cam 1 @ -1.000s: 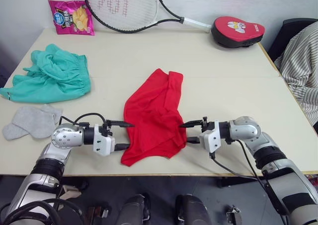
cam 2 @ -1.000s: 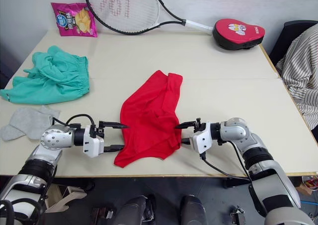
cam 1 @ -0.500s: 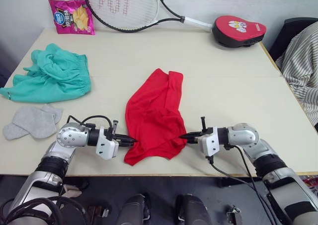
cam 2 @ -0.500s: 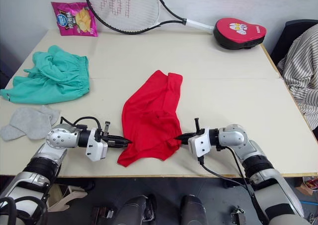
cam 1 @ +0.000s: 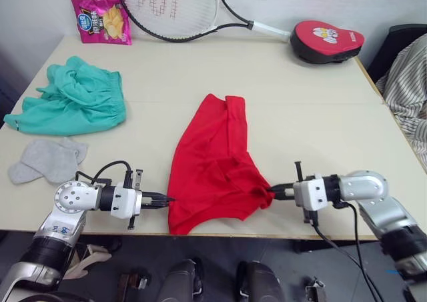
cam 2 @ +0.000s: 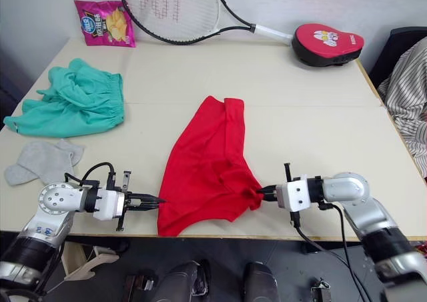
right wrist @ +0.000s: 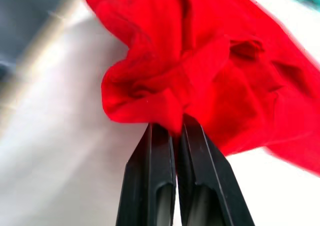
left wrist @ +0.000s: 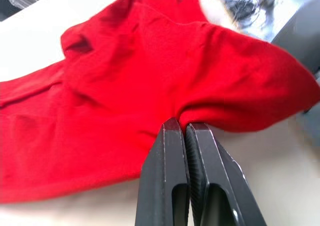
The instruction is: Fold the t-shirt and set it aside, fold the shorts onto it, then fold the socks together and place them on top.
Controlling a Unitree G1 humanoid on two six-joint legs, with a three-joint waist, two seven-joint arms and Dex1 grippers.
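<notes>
Both tools [cam 1: 167, 200] [cam 1: 272, 191] on t-shirt [cam 1: 213, 162]

Printed text on the chip bag

Bare table [cam 1: 313, 109] runs wide to the right of the red t-shirt [cam 1: 213, 162], and between it and the teal shorts [cam 1: 77, 102] at the upper left. The grey socks [cam 1: 50, 161] lie at the left edge. Along the top, a chip bag [cam 1: 101, 21], tennis racket [cam 1: 180, 9] and red pad [cam 1: 327, 41] block the far side.
</notes>
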